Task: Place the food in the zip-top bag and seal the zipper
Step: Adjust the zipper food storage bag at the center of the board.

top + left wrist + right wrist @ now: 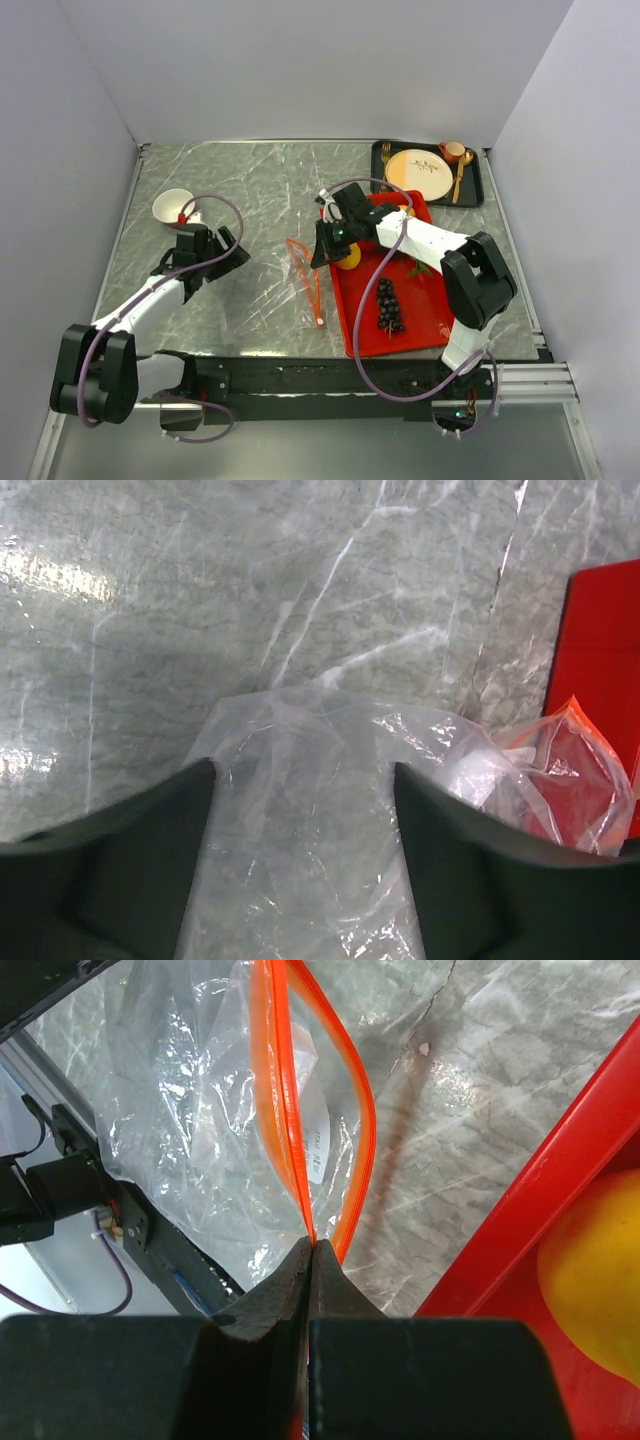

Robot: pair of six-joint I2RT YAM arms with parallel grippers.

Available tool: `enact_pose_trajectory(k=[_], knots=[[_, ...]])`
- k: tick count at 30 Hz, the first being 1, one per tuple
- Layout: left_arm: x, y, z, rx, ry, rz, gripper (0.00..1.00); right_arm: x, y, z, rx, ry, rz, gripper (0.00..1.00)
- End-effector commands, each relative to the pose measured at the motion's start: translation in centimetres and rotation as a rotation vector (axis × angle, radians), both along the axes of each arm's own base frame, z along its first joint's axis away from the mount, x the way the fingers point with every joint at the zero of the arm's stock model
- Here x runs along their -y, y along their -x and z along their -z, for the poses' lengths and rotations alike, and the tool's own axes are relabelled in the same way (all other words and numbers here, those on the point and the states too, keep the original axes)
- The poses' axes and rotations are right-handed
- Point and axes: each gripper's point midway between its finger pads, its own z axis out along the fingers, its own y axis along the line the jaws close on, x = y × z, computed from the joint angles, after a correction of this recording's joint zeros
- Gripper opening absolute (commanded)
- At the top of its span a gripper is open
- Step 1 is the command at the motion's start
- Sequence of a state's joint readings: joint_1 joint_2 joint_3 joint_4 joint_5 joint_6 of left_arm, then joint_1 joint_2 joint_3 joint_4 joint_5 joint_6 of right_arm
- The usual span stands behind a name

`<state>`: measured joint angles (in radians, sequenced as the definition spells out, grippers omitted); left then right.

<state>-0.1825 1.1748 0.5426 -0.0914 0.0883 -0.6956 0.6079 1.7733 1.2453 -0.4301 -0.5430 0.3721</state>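
Note:
The clear zip-top bag (pixel 275 290) lies on the marble between the arms, its mouth gaping toward the tray. My right gripper (pixel 311 1243) is shut on one strip of the orange zipper (pixel 282 1110), holding it up; the other strip (pixel 362 1130) bows away. My left gripper (pixel 302 770) stands open at the bag's far end, with clear plastic (pixel 300 820) lying between its fingers (pixel 150 860). On the red tray (pixel 430 310) lie a yellow fruit (pixel 349 259), dark purple grapes (pixel 388 305), a green piece (pixel 420 268) and an orange piece (pixel 405 210).
A black tray (pixel 378 165) at the back right carries a cream plate (pixel 418 172), gold cutlery and a small cup. A white bowl (pixel 170 205) stands at the back left, just behind my left arm. Grey walls close in both sides.

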Motion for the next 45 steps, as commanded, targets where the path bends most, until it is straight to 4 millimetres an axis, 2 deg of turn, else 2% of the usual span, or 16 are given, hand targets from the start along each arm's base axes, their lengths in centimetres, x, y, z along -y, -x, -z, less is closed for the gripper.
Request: enact_pose_trajectory(k=[1, 2, 6, 9, 17, 24, 25, 29, 34, 36, 38, 39, 41, 42, 44, 45], knots=[[-0.1, -0.7, -0.5, 0.053, -0.001, -0.001, 0.64, -0.6, -0.9, -2.3, 0.05, -0.055, 0.007, 0.03], [-0.2, -0.6, -0.5, 0.053, 0.002, -0.007, 0.61, -0.6, -0.9, -2.1, 0.048, -0.055, 0.011, 0.03], [-0.5, -0.6, -0.8, 0.062, -0.006, -0.021, 0.21, -0.6, -0.9, -1.9, 0.043, -0.051, 0.018, 0.03], [-0.7, -0.7, -0.8, 0.048, -0.014, -0.02, 0.01, -0.5, -0.8, -1.7, 0.043, -0.045, 0.026, 0.03], [-2.5, -0.8, -0.7, 0.018, -0.058, -0.082, 0.01, 0.1, -0.5, -1.2, 0.042, -0.042, 0.061, 0.01], [-7.3, -0.7, -2.1, 0.005, -0.103, -0.29, 0.01, 1.8, 0.0, -0.8, 0.067, -0.012, 0.162, 0.0], [-7.8, -0.7, -2.3, 0.008, -0.108, -0.307, 0.01, 2.2, 0.4, -0.3, 0.054, -0.003, 0.18, 0.0], [-9.5, -0.7, -2.4, -0.012, -0.129, -0.376, 0.01, 2.2, 0.7, -0.8, 0.06, -0.051, 0.21, 0.0], [-10.3, -1.5, -3.1, 0.006, -0.131, -0.399, 0.01, 1.7, 1.0, -1.1, 0.047, -0.085, 0.208, 0.0], [-9.2, -2.3, -4.1, 0.042, -0.091, -0.336, 0.01, 0.8, 1.0, -1.6, 0.051, -0.102, 0.188, 0.01], [-8.5, -2.7, -5.0, 0.058, -0.079, -0.291, 0.13, 0.2, 1.0, -1.9, 0.046, -0.106, 0.186, 0.03], [-8.0, -3.1, -6.3, 0.088, -0.062, -0.255, 0.31, -0.3, 0.7, -2.5, 0.054, -0.12, 0.183, 0.03], [-7.3, -3.0, -7.4, 0.115, -0.059, -0.198, 0.52, -1.4, 0.8, -2.8, 0.034, -0.142, 0.181, 0.04], [-6.7, -2.9, -8.8, 0.152, -0.043, -0.168, 0.68, -2.0, 0.6, -3.4, 0.037, -0.156, 0.182, 0.04], [-6.4, -2.4, -9.7, 0.166, -0.043, -0.146, 0.74, -2.9, 0.3, -3.8, 0.031, -0.184, 0.208, 0.03], [-6.0, -2.1, -10.7, 0.195, -0.03, -0.125, 0.82, -3.2, 0.2, -3.8, 0.028, -0.194, 0.222, 0.03]])
